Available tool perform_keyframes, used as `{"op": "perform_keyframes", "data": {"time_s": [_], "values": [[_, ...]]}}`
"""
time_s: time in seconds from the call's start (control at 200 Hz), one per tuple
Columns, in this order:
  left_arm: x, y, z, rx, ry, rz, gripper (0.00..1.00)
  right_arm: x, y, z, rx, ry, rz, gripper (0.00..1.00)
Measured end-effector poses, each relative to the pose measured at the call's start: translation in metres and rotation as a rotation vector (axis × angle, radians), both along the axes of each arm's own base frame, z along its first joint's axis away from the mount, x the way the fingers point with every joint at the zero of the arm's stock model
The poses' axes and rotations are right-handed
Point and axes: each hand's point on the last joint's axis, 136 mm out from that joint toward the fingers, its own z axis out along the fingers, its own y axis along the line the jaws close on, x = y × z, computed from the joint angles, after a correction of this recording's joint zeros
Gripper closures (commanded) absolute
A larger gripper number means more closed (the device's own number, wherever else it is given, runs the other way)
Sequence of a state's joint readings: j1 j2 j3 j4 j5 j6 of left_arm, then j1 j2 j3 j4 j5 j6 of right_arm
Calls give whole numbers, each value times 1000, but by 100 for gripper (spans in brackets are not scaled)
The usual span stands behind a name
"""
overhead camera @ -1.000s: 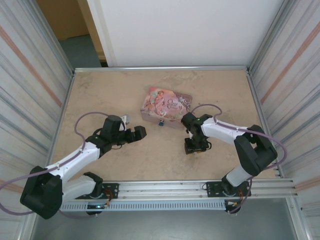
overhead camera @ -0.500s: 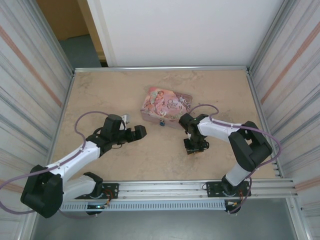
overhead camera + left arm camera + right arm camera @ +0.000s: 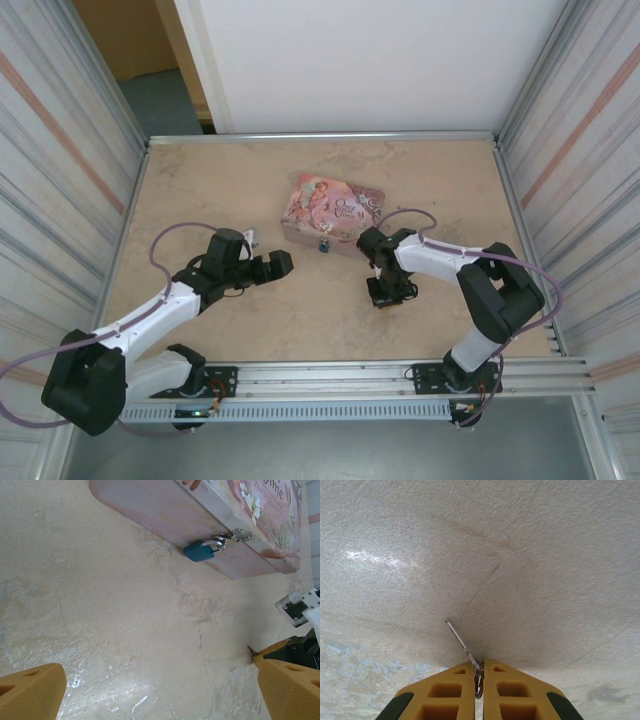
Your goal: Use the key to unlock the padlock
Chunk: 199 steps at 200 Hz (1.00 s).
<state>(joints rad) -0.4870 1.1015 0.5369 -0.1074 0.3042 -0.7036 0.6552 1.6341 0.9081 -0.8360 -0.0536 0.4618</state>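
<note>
The padlock [image 3: 200, 551] is tiny and blue, and its silvery shackle hangs from the clasp on the front wall of the pink tin [image 3: 165, 515]. From above the padlock [image 3: 323, 245] sits at the tin's near side. The thin metal key [image 3: 462, 642] juts up and to the left from between the yellow fingers of my right gripper [image 3: 479, 672], which is shut on it and on its ring, low over the table. This right gripper [image 3: 385, 293] is to the right of the padlock and nearer than it. My left gripper [image 3: 160, 675] is open and holds nothing, left of the padlock.
The pink tin [image 3: 333, 207] stands mid-table, toward the back. Metal walls enclose the beige table [image 3: 220, 180] on the left, right and back. A rail [image 3: 330, 375] carrying the arm bases runs along the near edge.
My right gripper has closed on the key. The left arm has not moved.
</note>
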Motion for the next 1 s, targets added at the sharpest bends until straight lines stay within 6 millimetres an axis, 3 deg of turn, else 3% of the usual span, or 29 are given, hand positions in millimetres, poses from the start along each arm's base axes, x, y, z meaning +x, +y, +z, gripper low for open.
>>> {"op": "perform_keyframes", "data": {"time_s": [0.225,0.386,0.686,0.997], "values": [[-1,0,1,0,0,0,1,3,6,4,45,-32,-1,100],[0,-1,14,-16,-27,-2,1,12,14,25,146,-116,-7,100],[0,-18,78,-174,-230,-85,13,46,37,106,518,-393,-36,100],[-12,-55,143,-306,-384,-256,35,62,78,200,908,-646,68,100]]}}
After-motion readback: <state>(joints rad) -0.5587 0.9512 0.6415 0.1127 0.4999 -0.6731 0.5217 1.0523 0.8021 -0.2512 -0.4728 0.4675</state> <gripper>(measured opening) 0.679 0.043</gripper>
